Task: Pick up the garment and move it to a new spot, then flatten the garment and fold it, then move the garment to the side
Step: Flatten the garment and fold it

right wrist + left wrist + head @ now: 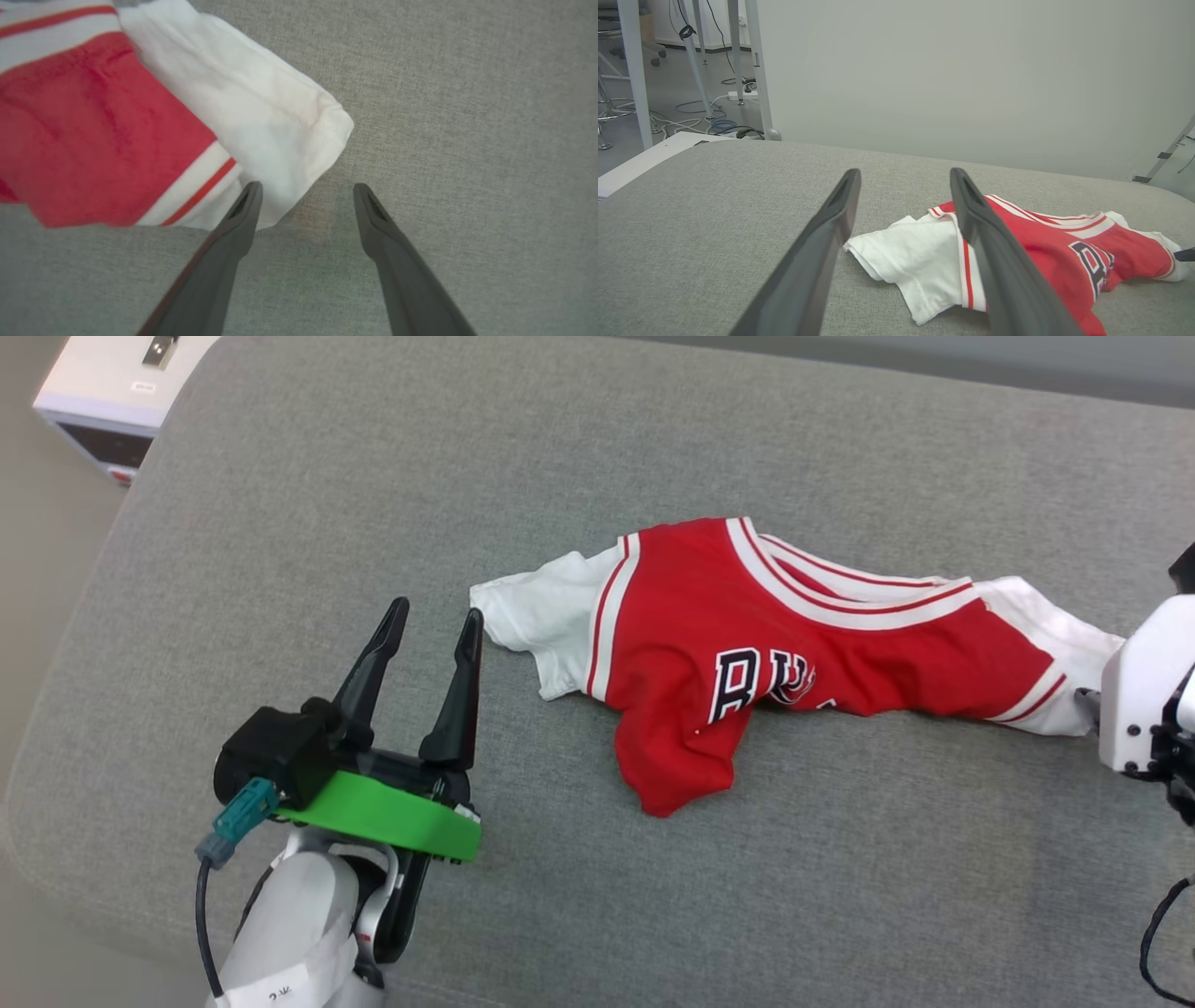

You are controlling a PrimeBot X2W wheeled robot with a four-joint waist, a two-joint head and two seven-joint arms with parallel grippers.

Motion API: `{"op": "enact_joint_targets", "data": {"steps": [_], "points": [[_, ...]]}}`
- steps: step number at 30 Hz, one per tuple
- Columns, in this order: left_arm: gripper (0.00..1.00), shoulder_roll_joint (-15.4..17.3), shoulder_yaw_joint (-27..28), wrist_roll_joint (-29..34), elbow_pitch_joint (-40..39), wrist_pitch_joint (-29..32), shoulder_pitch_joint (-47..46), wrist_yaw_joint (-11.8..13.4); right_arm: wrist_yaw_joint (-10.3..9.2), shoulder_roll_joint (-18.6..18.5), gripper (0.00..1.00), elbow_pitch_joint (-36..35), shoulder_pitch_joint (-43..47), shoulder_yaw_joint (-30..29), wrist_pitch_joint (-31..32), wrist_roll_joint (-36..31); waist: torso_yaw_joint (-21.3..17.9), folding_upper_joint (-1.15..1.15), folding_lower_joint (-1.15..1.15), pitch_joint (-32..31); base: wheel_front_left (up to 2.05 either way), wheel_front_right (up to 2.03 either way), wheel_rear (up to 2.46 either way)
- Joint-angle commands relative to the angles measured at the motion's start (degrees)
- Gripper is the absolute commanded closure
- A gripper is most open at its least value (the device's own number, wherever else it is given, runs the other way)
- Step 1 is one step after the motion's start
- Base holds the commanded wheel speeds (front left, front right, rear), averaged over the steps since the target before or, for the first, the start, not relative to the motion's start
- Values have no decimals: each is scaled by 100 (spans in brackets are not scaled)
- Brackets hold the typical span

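Lettering (761,679) on the red shirt (691,616), centre of the head view: black block capitals outlined in white. A "B" and most of a "U" can be read; the rest of the word is lost in a fold. At the lower right of the left wrist view the same print lies foreshortened, and no letter there is certain. A small label (143,386) on the white box (93,406), upper left of the head view, is too small to read. A white tag (280,995) on the pale forearm (299,915), bottom left, bears dark marks cut off by the frame edge.
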Motion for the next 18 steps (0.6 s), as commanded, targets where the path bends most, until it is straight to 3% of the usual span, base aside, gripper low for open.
{"op": "enact_joint_targets", "data": {"steps": [1,15,16,17,18], "points": [[0,-30,-11,-30,-8,-32,-121,-15,-4,-44,0,91,-149,-18,21,-68,157,0,0,165,0,0,0],[0,-76,4,-59,-26,-33,-234,-15,-4,-123,0,836,-356,147,-31,-357,333,0,0,392,0,0,0],[0,-70,8,-59,-17,-33,-237,-15,-4,-117,55,887,-316,158,-22,-342,330,0,0,389,0,0,0],[0,-63,12,-60,-7,-33,-239,-15,-4,-123,74,923,-285,171,-31,-327,324,0,0,377,0,0,0],[0,-51,17,-59,8,-33,-237,-15,-4,-132,100,954,-250,187,-64,-310,311,0,0,354,0,0,0]]}}
